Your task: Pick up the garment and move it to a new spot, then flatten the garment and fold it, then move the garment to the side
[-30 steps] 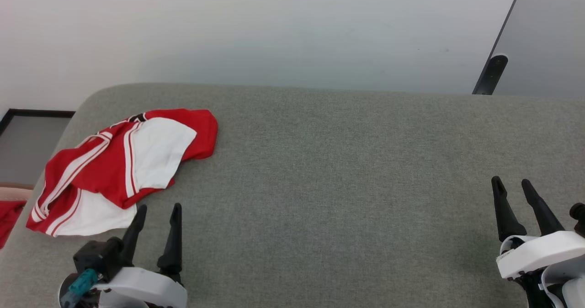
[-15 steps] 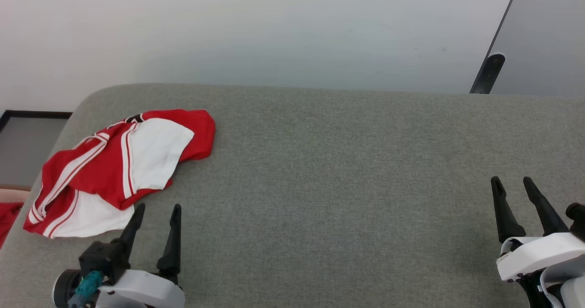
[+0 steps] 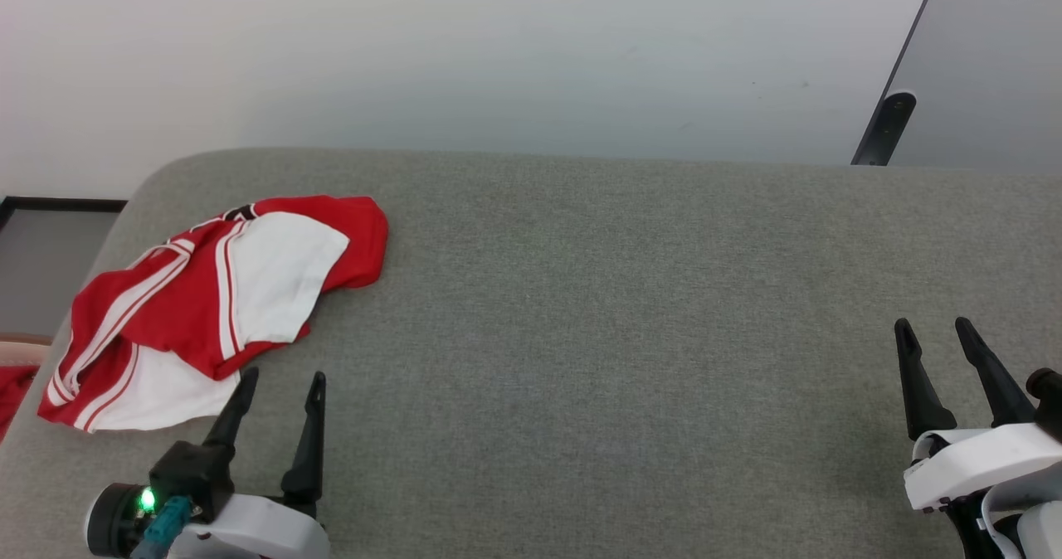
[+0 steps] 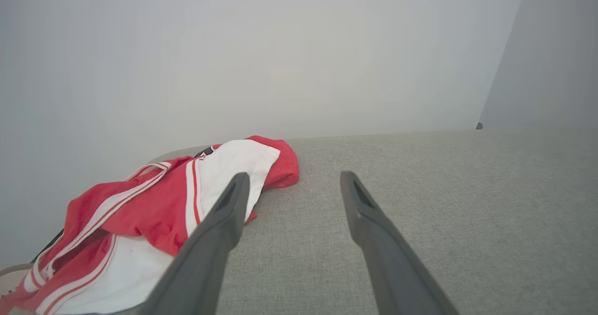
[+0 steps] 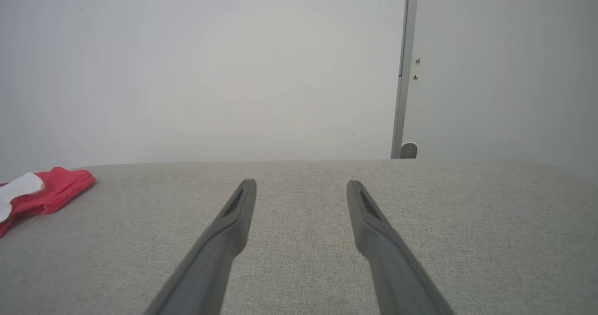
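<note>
The garment (image 3: 216,294) is lying crumpled on a grey pad (image 3: 581,335). Its red folds are wrapping over a white sleeve, double white stripes are running along its edges, and a small black mark is showing at its far end. Left of the garment, past the pad's edge, a scrap of plain red cloth (image 3: 12,393) is peeking in, and grey floor with a dark strip along the wall is showing behind that. Far to the garment's right, a grey door (image 3: 996,61) with a dark stop (image 3: 884,128) is standing against the white wall (image 3: 498,45). Bare pad is stretching from the garment's right side all the way across.

The left gripper (image 3: 281,375) is hovering just on the near side of the garment with its fingers spread wide and gripping nothing. Its left fingertip is pointing right beside the white hem, and I cannot tell whether they are touching. The right gripper (image 3: 932,324) is hanging well to the garment's right over bare pad, also spread wide and empty.
</note>
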